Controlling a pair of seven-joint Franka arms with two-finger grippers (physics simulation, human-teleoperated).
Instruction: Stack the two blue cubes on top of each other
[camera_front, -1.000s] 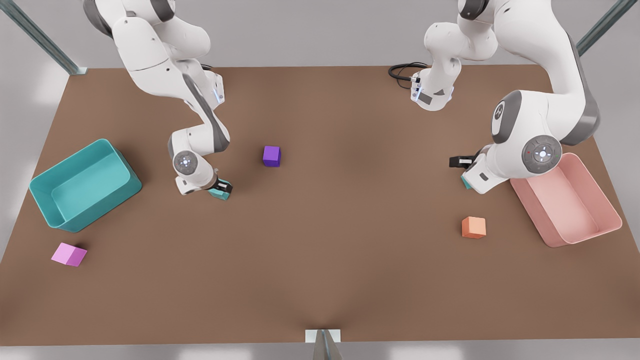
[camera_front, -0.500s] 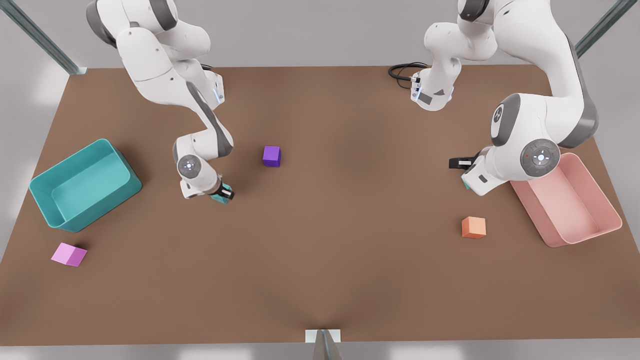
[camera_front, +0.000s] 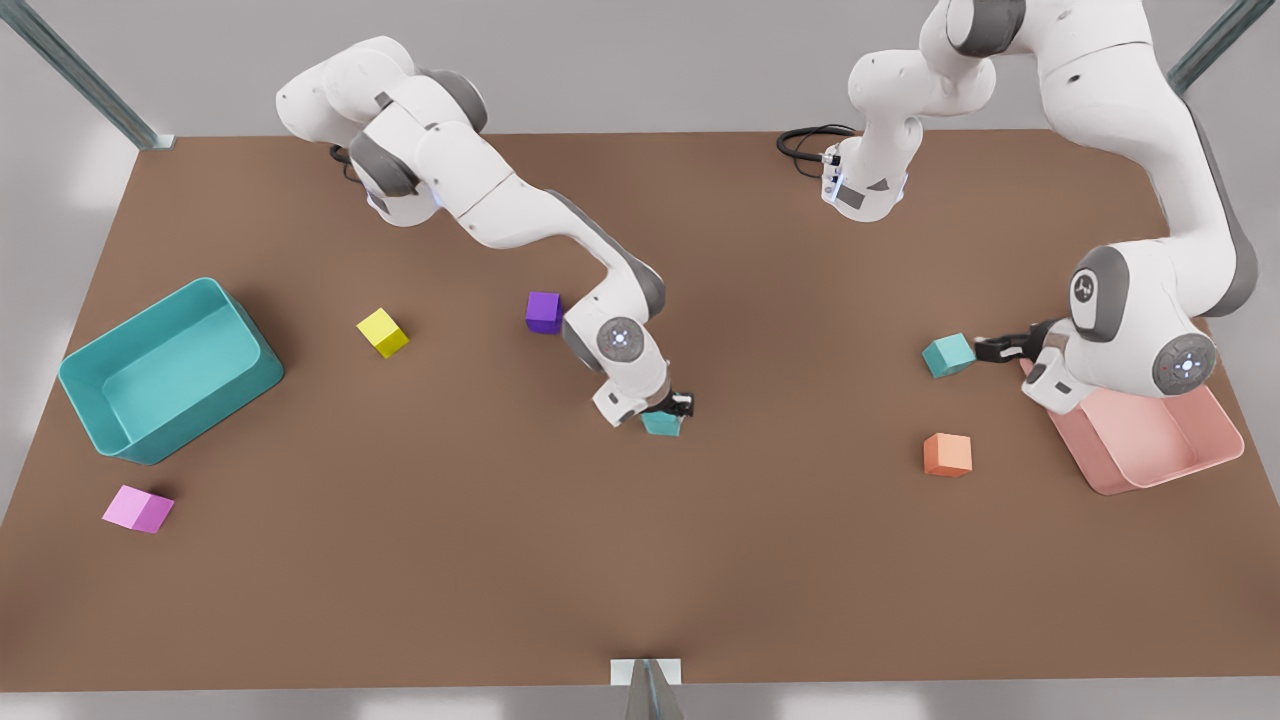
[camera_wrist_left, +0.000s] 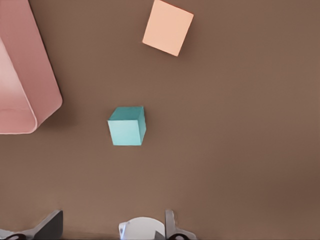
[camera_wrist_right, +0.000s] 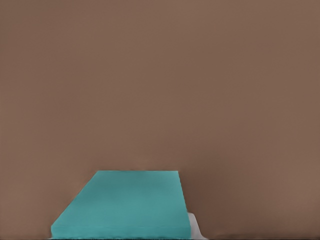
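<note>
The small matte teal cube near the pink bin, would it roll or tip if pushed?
Probably neither: the small matte teal cube rests flat on the brown table, so it should slide. Its flat faces look easy for the open left gripper beside it to pinch. It seems rigid, like the other teal cube clamped in the right gripper.

Brown table (camera_front: 700, 560), bearing teal bin (camera_front: 100, 405), pink bin (camera_front: 1215, 460), yellow cube (camera_front: 382, 332), purple cube (camera_front: 543, 312), orange cube (camera_front: 947, 455), pink cube (camera_front: 138, 509), loose blue cube (camera_front: 947, 355).
</note>
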